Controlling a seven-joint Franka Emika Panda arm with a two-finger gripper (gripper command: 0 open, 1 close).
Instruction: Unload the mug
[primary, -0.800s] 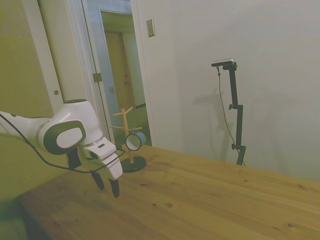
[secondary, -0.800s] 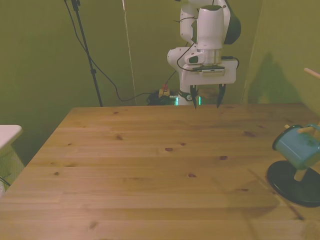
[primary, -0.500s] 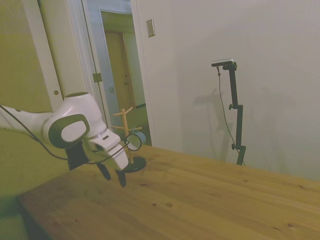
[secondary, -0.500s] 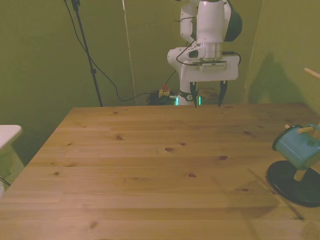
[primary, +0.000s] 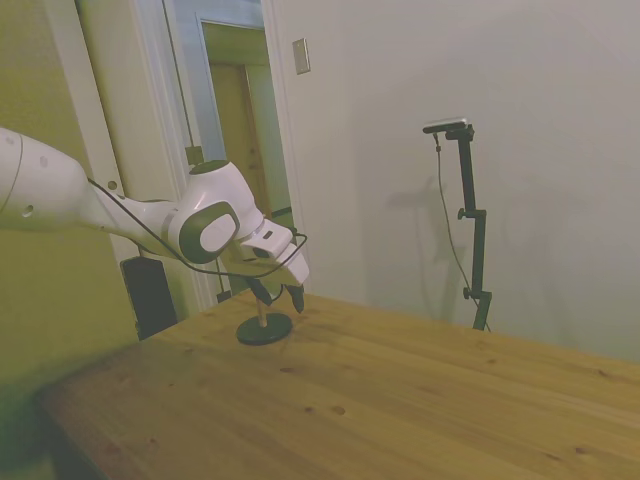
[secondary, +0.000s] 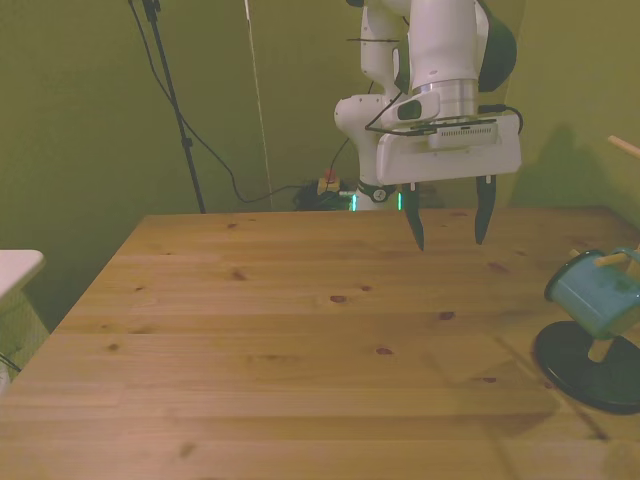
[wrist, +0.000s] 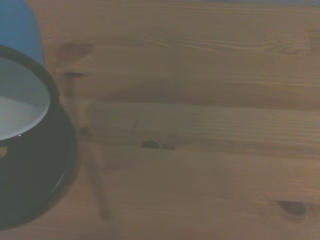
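The mug (secondary: 594, 292) is teal with a pale inside and hangs tilted on a wooden peg of the stand at the front view's right edge. Its open mouth (wrist: 20, 102) shows close up in the wrist view, above the stand's black base (wrist: 35, 185). My gripper (secondary: 448, 226) is open and empty, hovering above the table to the front view's left of the mug and farther back, apart from it. In the side view the gripper (primary: 280, 297) hangs in front of the stand and hides the mug.
The peg stand's round black base (secondary: 588, 366) rests on the wooden table (secondary: 300, 340) near its right edge in the front view, and shows in the side view as well (primary: 265, 328). A doorway (primary: 240, 130) stands behind the table's far end.
The arm has swung toward the peg stand, to the front view's right and nearer the camera. The gripper stays open. The mug has not moved.
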